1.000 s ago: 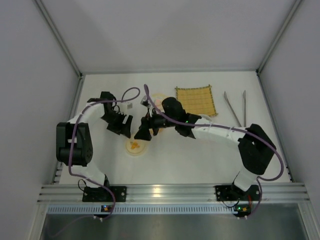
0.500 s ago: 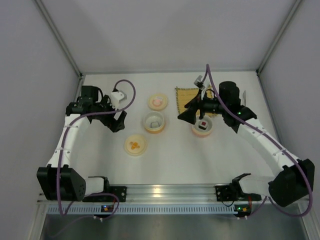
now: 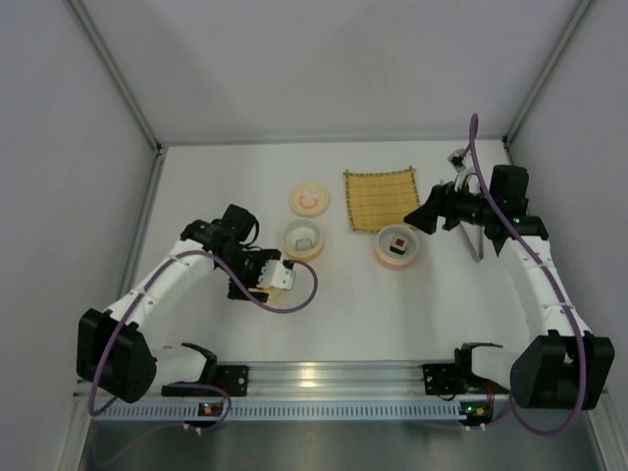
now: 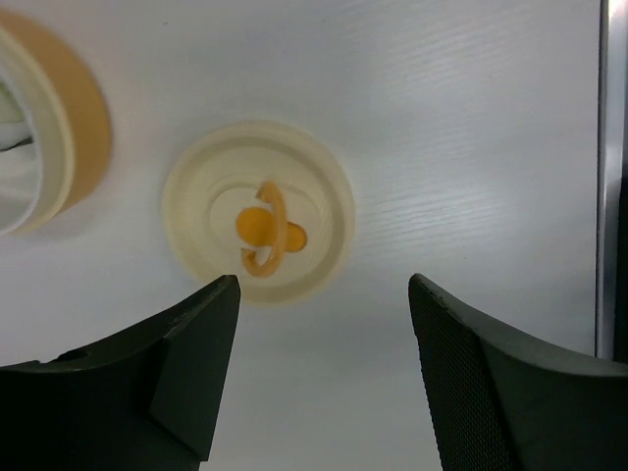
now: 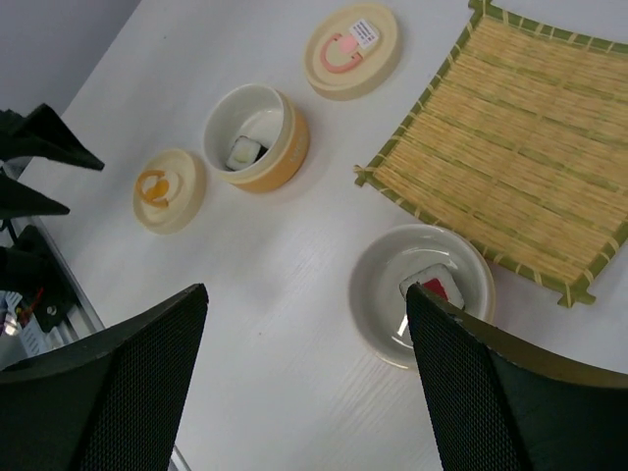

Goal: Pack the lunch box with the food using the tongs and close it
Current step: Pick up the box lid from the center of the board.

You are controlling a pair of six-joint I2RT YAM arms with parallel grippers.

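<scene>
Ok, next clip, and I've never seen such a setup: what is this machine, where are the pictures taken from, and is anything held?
Two robot arms are bolted at the table's near edge, each ending in a two-finger gripper. One picture looks down from above; the other two come from wrist cameras, so the dark shapes at the bottom are fingers. On the table: a yellow woven mat, a pink lid, an orange bowl holding a small food piece, a pale bowl holding a red-topped piece, and a yellow lid. The left gripper hangs open over that lid; the right gripper is open. Neither holds anything.
</scene>
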